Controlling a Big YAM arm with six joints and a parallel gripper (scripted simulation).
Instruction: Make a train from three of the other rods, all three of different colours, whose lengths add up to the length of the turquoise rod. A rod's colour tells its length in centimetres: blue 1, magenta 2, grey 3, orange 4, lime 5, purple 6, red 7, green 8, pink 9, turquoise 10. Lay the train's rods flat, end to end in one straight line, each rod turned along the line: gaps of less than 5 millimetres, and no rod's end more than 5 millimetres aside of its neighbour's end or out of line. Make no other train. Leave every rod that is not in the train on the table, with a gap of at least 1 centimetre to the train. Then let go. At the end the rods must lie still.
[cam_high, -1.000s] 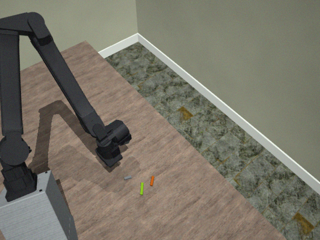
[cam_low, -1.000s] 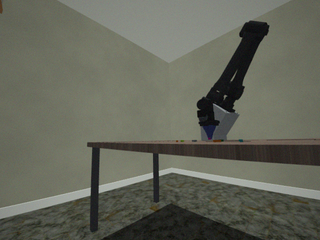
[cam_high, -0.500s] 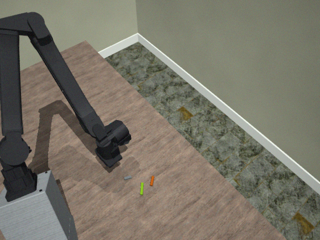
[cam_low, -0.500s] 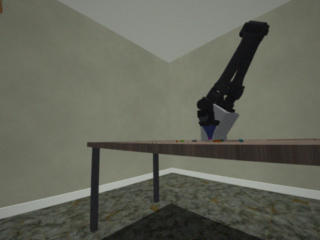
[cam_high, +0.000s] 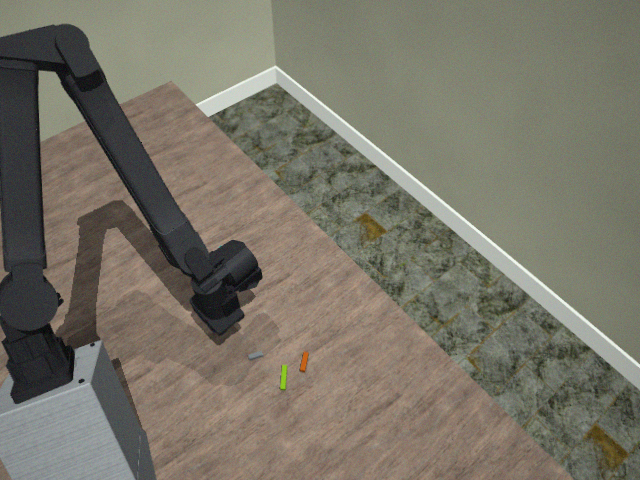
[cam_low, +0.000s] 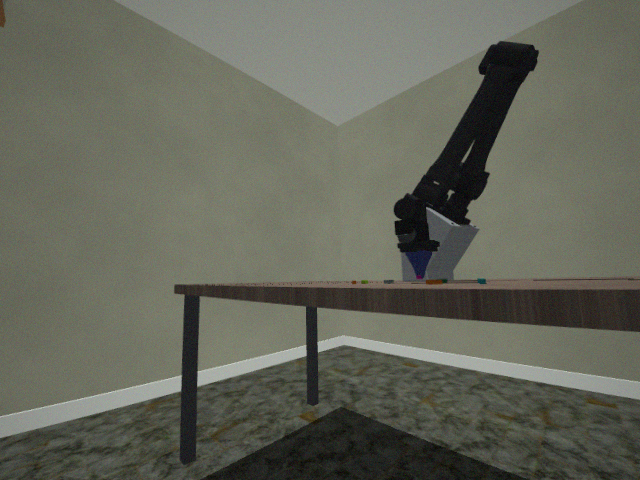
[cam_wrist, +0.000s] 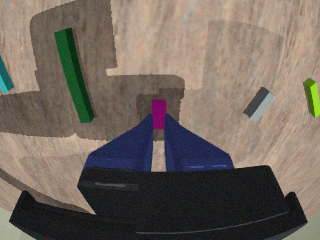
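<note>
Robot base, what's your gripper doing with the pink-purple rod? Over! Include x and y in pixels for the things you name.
Gripper (cam_low: 419, 277) (cam_wrist: 158, 120) shut on magenta rod (cam_low: 419, 276) (cam_wrist: 159, 107). No train yet. Grey rod (cam_high: 255, 355) (cam_low: 388, 281) (cam_wrist: 259, 104) nearby, not touching.

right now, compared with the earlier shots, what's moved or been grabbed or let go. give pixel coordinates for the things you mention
Nothing visibly changed: the tool (cam_high: 219, 321) (cam_low: 419, 274) (cam_wrist: 158, 120) is shut on the magenta rod (cam_low: 419, 277) (cam_wrist: 159, 111) in the same place, and the grey rod (cam_high: 255, 355) (cam_low: 388, 281) (cam_wrist: 259, 104) and lime rod (cam_high: 283, 377) (cam_low: 364, 282) (cam_wrist: 313, 98) lie as they did.
</note>
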